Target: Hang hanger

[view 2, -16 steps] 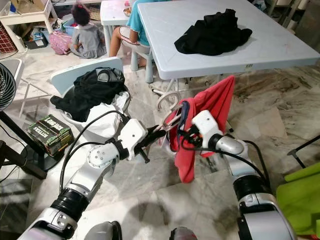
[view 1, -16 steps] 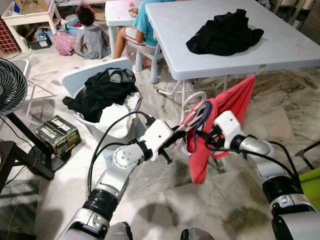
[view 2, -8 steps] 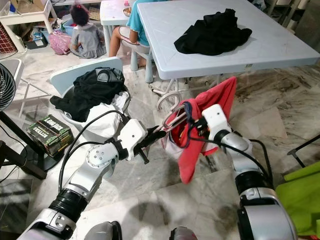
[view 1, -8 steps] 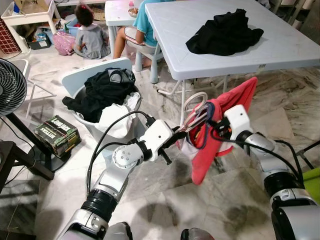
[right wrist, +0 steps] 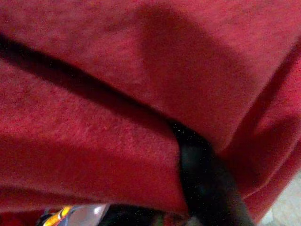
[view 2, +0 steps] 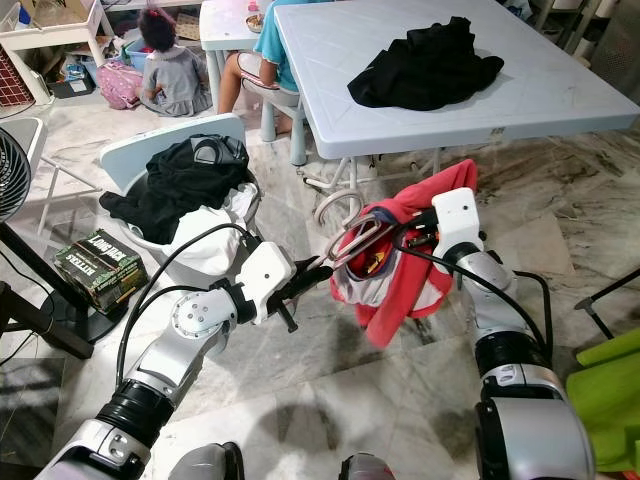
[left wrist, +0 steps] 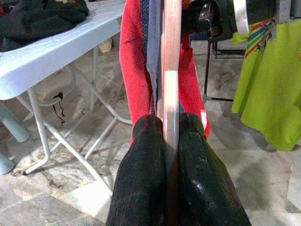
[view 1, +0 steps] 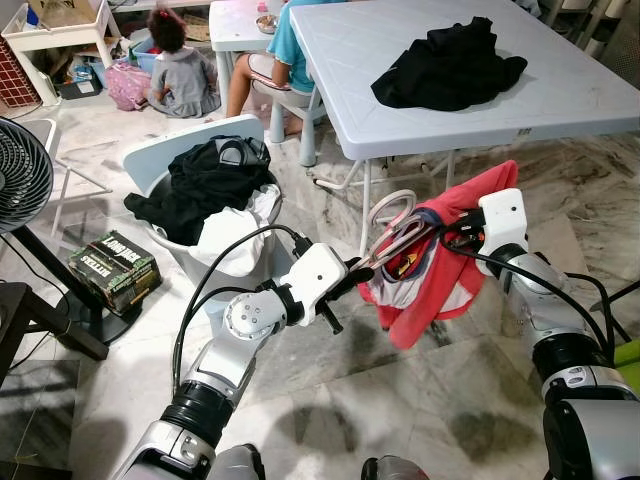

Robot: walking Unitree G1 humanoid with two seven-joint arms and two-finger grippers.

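The hanger (view 1: 392, 240), a pale pink plastic one, is lying nearly level in mid-air in front of the table's near edge, its long bar slanting up toward two o'clock. A red shirt (view 1: 440, 285) is draping over its far end, bunched and sagging below the bar, with a blue-and-white inner lining showing at the neck and one sleeve stretching up toward one o'clock

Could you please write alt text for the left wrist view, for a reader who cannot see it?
The left end effector has its two black fingers shut on a pale pink hanger with a red garment draped on it. Behind are a white folding table, a marble floor and a lime green cloth.
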